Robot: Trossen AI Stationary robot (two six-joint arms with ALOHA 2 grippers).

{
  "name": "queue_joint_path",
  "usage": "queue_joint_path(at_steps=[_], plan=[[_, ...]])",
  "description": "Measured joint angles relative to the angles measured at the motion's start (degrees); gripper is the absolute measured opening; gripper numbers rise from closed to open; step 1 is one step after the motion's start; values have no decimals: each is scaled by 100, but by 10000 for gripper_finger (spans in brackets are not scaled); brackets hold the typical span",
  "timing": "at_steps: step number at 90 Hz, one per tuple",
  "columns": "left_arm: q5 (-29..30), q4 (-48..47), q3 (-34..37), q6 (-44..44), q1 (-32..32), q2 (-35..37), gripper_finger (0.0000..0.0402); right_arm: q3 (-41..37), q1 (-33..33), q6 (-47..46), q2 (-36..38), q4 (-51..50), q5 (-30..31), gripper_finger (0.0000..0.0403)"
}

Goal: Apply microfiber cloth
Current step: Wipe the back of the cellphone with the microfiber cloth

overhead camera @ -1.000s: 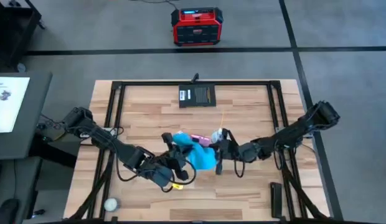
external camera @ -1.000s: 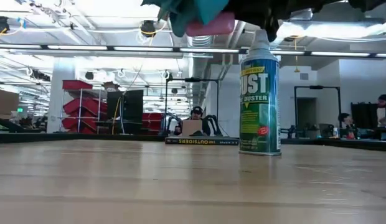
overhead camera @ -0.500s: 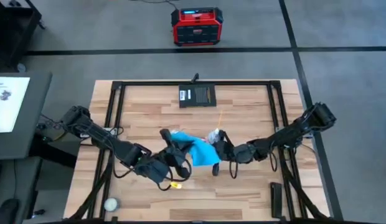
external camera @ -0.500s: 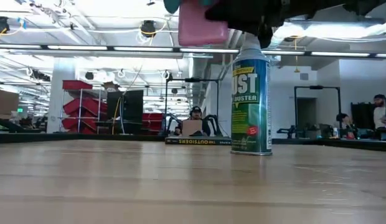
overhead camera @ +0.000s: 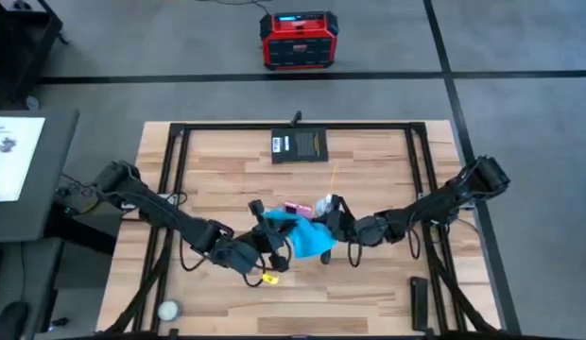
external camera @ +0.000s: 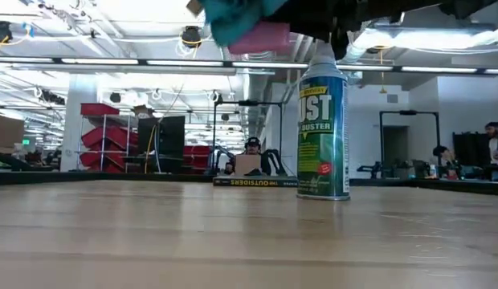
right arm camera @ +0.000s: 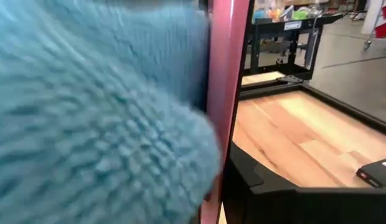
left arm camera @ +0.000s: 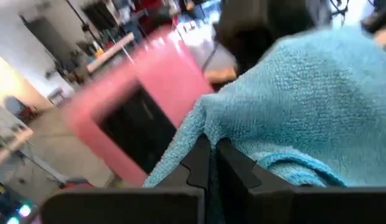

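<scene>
The sky-blue microfiber cloth (overhead camera: 310, 237) is up in the air at the table's middle, draped against a pink-backed phone (overhead camera: 295, 208) with a dark screen (left arm camera: 138, 121). My left gripper (overhead camera: 277, 240) is shut on the cloth from the left. From the right, my right gripper (overhead camera: 336, 227) is shut on the phone. The low view shows cloth (external camera: 233, 11) and phone (external camera: 265, 37) high above the tabletop. In the right wrist view the cloth (right arm camera: 87, 118) covers most of the phone, leaving its pink edge (right arm camera: 228, 93) showing. My left gripper pinches a bunched fold of the cloth (left arm camera: 199, 134) between its two shut fingers (left arm camera: 196, 165). The cloth is lifted clear of the table and lies against the phone's screen side. My right gripper holds the phone at its pink edge (right arm camera: 221, 168), clear of the table. The cloth and the phone itself hide where the fingers meet it.
A green dust-remover spray can (external camera: 323, 132) stands upright on the table just below and behind the grippers. A black book lies at the far edge. A small round object (overhead camera: 166, 309) sits near the front left corner, and a dark bar (overhead camera: 420, 304) at the front right.
My left gripper has moved the cloth back and forth across the phone: it covered the pink phone half a second ago and has now slid toward the near right, baring the phone's far end. The phone tipped more upright, then came back nearly level. Both stay lifted.
</scene>
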State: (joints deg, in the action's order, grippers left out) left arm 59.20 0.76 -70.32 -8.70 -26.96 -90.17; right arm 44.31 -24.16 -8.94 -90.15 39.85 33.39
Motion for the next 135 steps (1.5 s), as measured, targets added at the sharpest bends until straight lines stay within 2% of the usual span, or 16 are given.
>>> queue_joint_path(at_steps=[12,21,34,45,56,63,74,89,98,108,135], plan=[[142,51,-522,-925,80,133,0,3,-1,-2,-3,-90,-126,10],[236,32,-682,-1122,172,163,0,3,-53,136,-24,-131,-448,10],[15,-799,-627,-231,216,-38,0,1,-67,193,-17,-71,-369,10],[447,-938,-642,199,154,-338,0,-16,-37,170,-28,-207,-183,10],[785,-738,-635,-145,19,-302,0,-16,78,232,-23,-241,-219,10],[855,-522,-619,-592,-76,-81,0,5,136,185,-10,-167,-174,10],[1301,-322,-630,-1233,-386,318,0,9,159,174,1,-166,-27,10],[1612,-333,-630,-1478,-862,696,0,9,222,148,-2,-340,-60,10],[1603,-436,-634,-1304,-1138,710,0,9,273,152,-2,-350,-45,10],[1600,-802,-632,-699,-1305,554,0,7,381,172,-2,-327,-32,10],[1591,-1219,-632,604,-1359,-92,0,5,676,288,60,-297,-74,10]])
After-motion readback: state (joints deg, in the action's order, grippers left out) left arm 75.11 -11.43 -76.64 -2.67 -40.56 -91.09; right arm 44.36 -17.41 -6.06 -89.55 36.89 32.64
